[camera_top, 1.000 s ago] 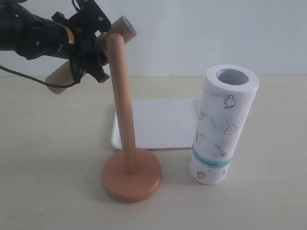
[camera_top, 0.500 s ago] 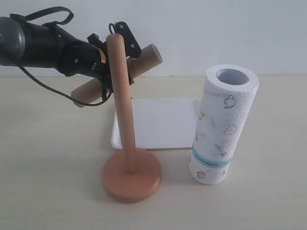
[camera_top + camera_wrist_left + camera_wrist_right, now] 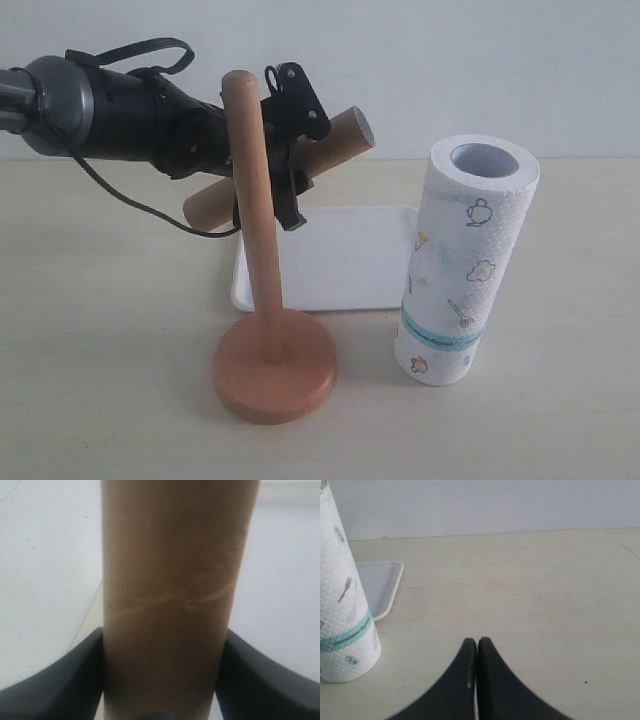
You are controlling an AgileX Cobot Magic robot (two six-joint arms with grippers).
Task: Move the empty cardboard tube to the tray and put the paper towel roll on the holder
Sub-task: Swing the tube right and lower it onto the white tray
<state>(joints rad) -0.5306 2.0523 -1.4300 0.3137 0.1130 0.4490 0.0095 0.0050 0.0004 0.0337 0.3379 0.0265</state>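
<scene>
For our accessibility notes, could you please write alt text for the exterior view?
The left gripper holds a brown cardboard tube tilted aloft behind the post of a wooden holder. A white tray lies behind the holder's base, and a printed paper towel roll stands upright beside it.

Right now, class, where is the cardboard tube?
In the exterior view, upper left: the tube is held tilted in the air by the left jaws, crossing behind the holder's post, near the tray's left end.

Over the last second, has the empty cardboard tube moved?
Yes. Held in the left gripper, the empty cardboard tube has shifted right and slightly down against the fixed post of the holder, closer to the tray.
</scene>
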